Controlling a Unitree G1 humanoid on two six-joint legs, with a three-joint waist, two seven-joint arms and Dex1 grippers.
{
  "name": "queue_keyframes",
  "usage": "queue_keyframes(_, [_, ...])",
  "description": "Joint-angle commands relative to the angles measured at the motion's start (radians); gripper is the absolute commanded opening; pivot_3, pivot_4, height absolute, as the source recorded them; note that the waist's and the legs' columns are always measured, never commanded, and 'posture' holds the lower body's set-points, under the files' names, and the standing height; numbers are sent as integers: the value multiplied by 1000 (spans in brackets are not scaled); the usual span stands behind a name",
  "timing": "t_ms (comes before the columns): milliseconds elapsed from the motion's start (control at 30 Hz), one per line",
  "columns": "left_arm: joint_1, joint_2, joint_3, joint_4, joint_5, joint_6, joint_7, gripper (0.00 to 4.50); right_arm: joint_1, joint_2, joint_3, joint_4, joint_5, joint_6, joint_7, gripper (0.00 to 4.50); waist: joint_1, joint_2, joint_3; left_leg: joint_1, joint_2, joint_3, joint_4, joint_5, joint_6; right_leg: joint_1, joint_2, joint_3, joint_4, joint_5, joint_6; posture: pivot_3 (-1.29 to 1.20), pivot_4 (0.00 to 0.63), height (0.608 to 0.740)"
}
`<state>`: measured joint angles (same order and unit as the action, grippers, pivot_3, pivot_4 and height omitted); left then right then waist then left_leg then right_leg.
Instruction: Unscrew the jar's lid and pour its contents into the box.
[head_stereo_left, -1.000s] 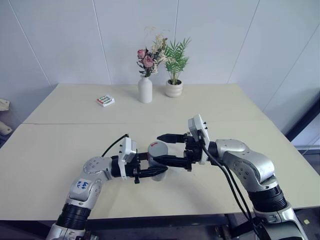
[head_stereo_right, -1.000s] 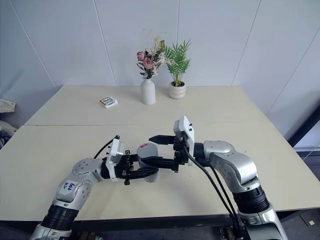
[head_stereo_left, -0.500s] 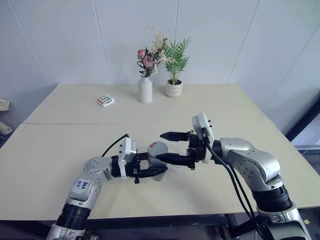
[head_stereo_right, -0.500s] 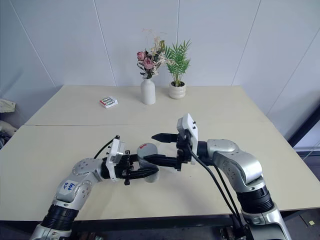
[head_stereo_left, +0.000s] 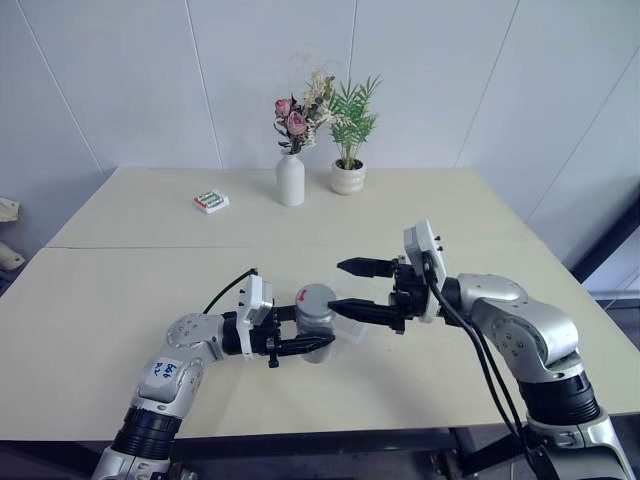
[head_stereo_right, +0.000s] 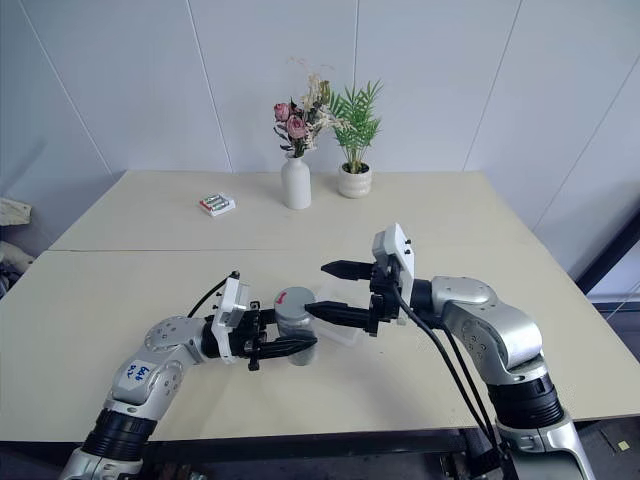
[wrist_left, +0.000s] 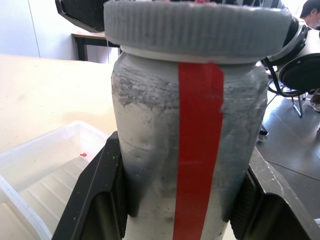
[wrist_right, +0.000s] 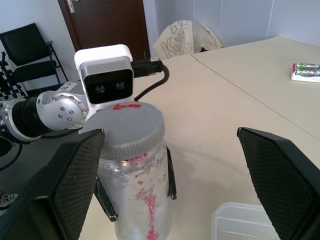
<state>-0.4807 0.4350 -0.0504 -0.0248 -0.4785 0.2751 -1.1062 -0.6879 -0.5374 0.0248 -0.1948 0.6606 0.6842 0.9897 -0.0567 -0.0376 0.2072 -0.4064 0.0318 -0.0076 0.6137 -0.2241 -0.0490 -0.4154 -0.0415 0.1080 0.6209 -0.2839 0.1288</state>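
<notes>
1. The jar (head_stereo_left: 317, 322) sits just below the middle of the left eye frame, upright, its base at or just above the cream worktop (head_stereo_left: 120, 290); whether it touches the surface cannot be told
2. The left gripper (head_stereo_left: 312, 345) reaches in from the lower left, pointing toward the right of the frame; its jaws are clamped tight on the jar's lower body, one black finger on each side
3. In the left wrist view the jar (wrist_left: 192, 150) shows a cloudy grey wall with a red label strip running down its front
4. The lid (head_stereo_left: 317, 296) is on the jar, grey and ribbed at its edge, with a red mark on top
5. The right gripper (head_stereo_left: 352, 286) comes in from the right of the frame, pointing toward the left; its jaws stand wide apart, holding nothing, the tips just right of the lid and clear of it
6. The box (head_stereo_left: 350, 327), clear and shallow, lies on the worktop just right of the jar, under the right gripper's lower finger
7. At the upper middle of the frame stand a white flower vase (head_stereo_left: 290, 180) and a small potted plant (head_stereo_left: 348, 177); a small white packet (head_stereo_left: 210, 201) lies to their left
</notes>
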Motion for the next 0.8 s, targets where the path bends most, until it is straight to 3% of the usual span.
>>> queue_keyframes(33, [-12,-1,3,-30,-16,-13,-11,2045,3,-23,-27,12,-8,-19,8,4472,-1,0,0,0,0,0,0,0,0,0,0,0,0,0,0,0,150,740])
queue_keyframes(333, [-12,-2,6,-29,-15,-14,-13,2045,-3,-27,-33,28,-11,-24,16,4472,-1,0,0,0,0,0,0,0,0,0,0,0,0,0,0,0,150,740])
queue_keyframes(633, [-11,-2,7,-30,-14,-13,-10,2045,-52,-13,-111,-25,180,80,22,4472,-1,0,0,0,0,0,0,0,0,0,0,0,0,0,0,0,150,740])
queue_keyframes(800, [-8,-2,6,-33,-14,-14,-10,2045,-73,15,-50,-62,163,92,-23,4472,-2,0,0,0,0,0,0,0,0,0,0,0,0,0,0,0,150,740])
